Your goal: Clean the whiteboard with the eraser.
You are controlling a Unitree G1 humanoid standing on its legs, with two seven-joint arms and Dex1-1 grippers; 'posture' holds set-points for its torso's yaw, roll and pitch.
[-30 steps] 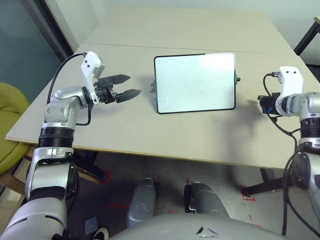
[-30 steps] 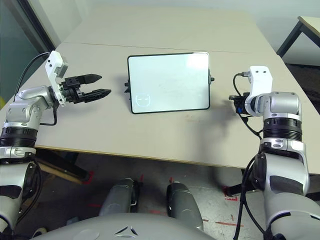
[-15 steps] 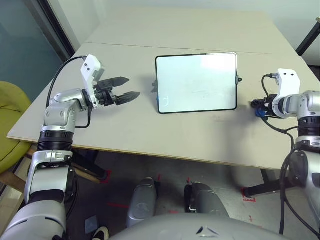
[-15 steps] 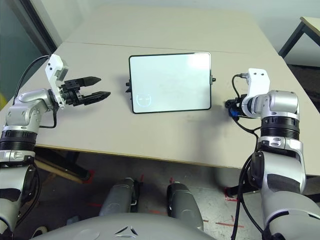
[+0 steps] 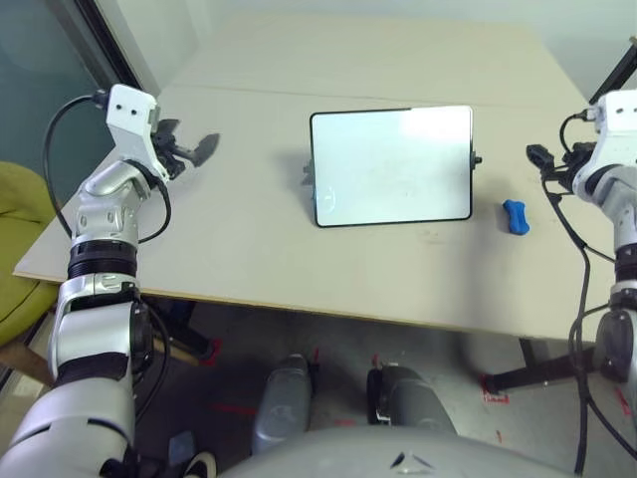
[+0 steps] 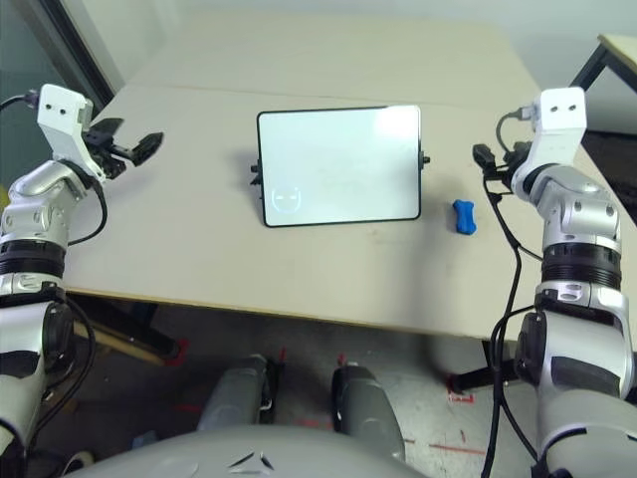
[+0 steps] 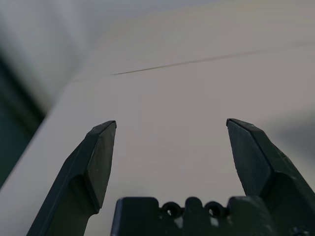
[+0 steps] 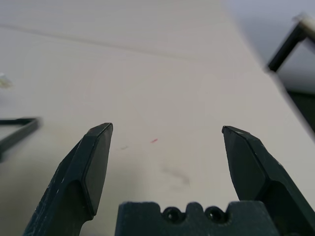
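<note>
Beside the whiteboard's [image 5: 391, 165] right edge, the eraser [image 5: 514, 217] lies on the bench [image 5: 249, 249], long axis pointing away from the robot, nearer the right gripper [image 8: 165, 147]; both jaws stand wide and empty.

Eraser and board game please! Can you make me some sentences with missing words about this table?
1. The eraser is colored ____.
2. The eraser lies on the table, on the robot's ____ side of the whiteboard.
3. The right gripper has its fingers ____, holding nothing.
4. The left gripper holds ____.

Missing words: blue; right; open; nothing
</note>
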